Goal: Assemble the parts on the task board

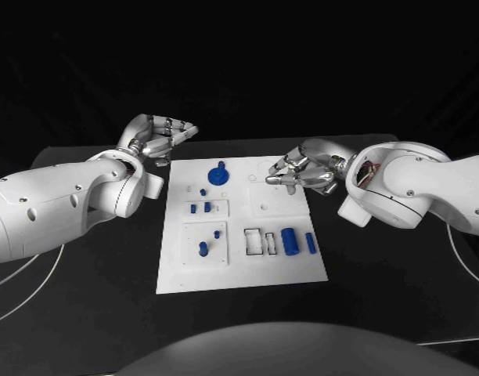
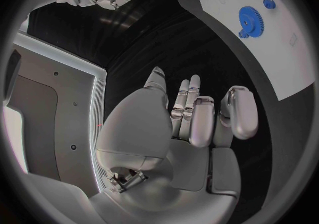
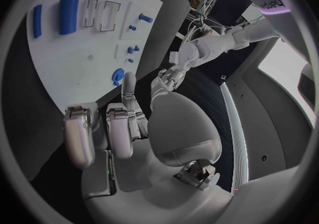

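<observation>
While both arms hang over the black desk [image 1: 104,305], the white task board [image 1: 243,270] lies flat at centre w/ work apparently not yet begun. Left hand [image 1: 158,138] hovers off the board's far-left corner, fingers curled inward, nothing held; wrist view shows the same. Right hand [image 1: 303,172] moves above the board's far-right corner, fingers bent in, holding nothing that can be seen — likely passing near an open spot up there, though it isn't touching the board. On the board: blue gear [image 1: 218,173] near the far edge, approx. mid-width; blue cylinder [image 1: 290,241] and slim blue bar [image 1: 311,243] side by side at the near right, beside two vacant rectangular slots [image 1: 261,242] — prob. staged there as loose stock for those slots. Small blue pegs [image 1: 200,207] stand in the left-hand panels; another peg [image 1: 205,249] closer to the far edge. Judged stage: early, left hand parked to one side while the right moves over the board.
</observation>
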